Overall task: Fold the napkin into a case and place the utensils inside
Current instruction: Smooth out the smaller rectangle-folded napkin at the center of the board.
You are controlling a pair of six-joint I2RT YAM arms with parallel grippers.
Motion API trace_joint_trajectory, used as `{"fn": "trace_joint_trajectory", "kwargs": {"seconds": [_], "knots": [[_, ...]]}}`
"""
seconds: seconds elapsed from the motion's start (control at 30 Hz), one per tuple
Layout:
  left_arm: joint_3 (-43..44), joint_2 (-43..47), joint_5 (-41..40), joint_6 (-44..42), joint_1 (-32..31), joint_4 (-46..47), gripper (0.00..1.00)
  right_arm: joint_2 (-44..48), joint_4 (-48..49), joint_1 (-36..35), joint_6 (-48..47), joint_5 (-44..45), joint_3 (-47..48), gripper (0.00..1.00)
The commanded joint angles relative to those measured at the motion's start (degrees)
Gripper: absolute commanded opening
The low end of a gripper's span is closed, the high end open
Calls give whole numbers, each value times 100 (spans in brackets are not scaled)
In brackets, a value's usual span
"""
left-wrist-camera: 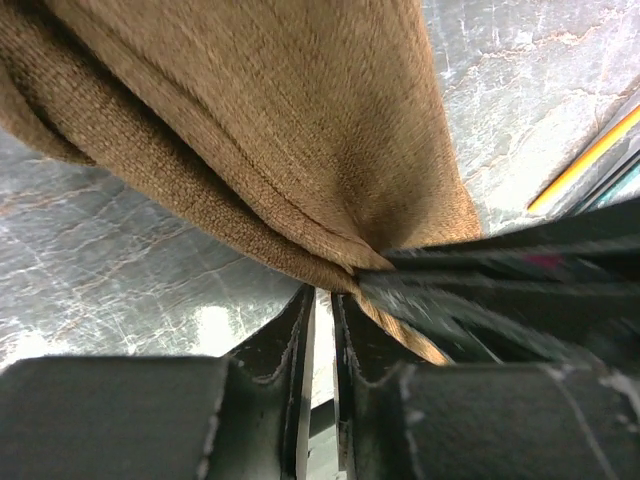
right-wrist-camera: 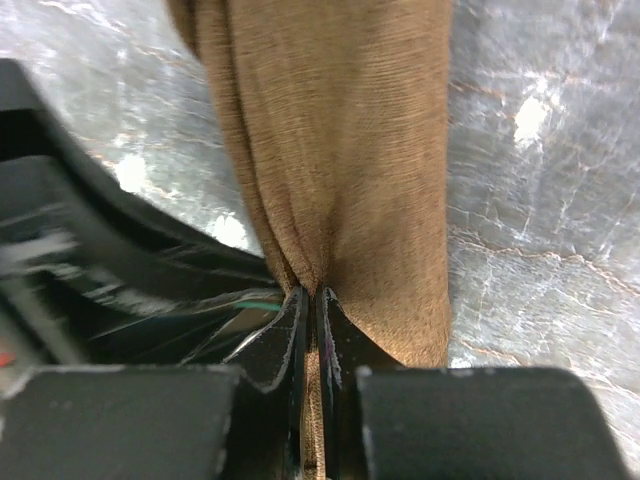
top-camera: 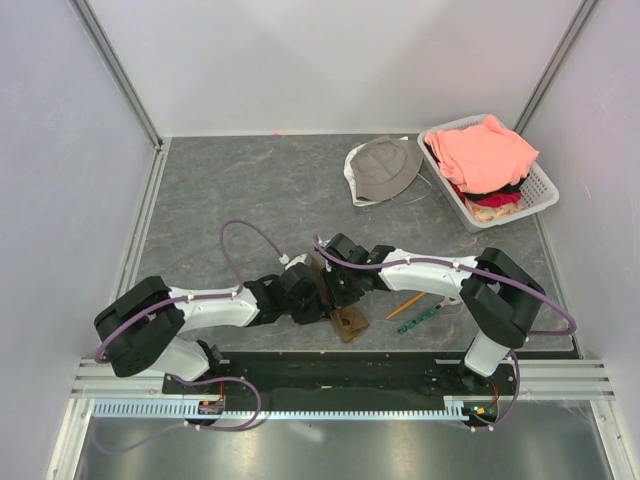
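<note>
The brown napkin [top-camera: 348, 322] lies folded under my two grippers near the table's front middle, with a crumpled end resting on the surface. My left gripper [top-camera: 318, 292] [left-wrist-camera: 323, 292] is closed to a thin slit, and the napkin's [left-wrist-camera: 280, 120] folded edge is pinched at its tips. My right gripper [top-camera: 335, 285] [right-wrist-camera: 312, 292] is shut on the napkin [right-wrist-camera: 340, 150], with cloth showing between its jaws. The two grippers almost touch. The orange pencil [top-camera: 408, 306] [left-wrist-camera: 585, 158] and the green patterned utensil [top-camera: 420, 319] lie side by side just right of the cloth.
A grey bucket hat [top-camera: 383, 168] lies at the back, right of centre. A white basket [top-camera: 540, 195] with salmon-pink clothes [top-camera: 487, 150] stands at the back right corner. White walls enclose the grey table on three sides.
</note>
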State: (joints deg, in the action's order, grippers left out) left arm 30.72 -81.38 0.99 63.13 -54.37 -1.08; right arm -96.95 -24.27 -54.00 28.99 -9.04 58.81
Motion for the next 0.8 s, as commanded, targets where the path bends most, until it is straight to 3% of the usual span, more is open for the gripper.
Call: {"fn": "trace_joint_trajectory", "kwargs": {"seconds": [0.0, 0.23, 0.37, 0.57, 0.77], "knots": [[-57, 69, -380, 138, -48, -321, 19, 62, 537, -49, 300, -72, -308, 13], [144, 1396, -162, -362, 391, -1437, 24, 159, 555, -41, 186, 121, -458, 25], [338, 1775, 243, -828, 1470, -1483, 24, 237, 616, -41, 221, 165, -537, 33], [1164, 599, 858, -1207, 1781, -931, 21, 352, 669, -41, 309, 148, -519, 42], [989, -246, 1131, -1084, 1772, -78, 20, 527, 626, -23, 370, 113, -370, 48]]}}
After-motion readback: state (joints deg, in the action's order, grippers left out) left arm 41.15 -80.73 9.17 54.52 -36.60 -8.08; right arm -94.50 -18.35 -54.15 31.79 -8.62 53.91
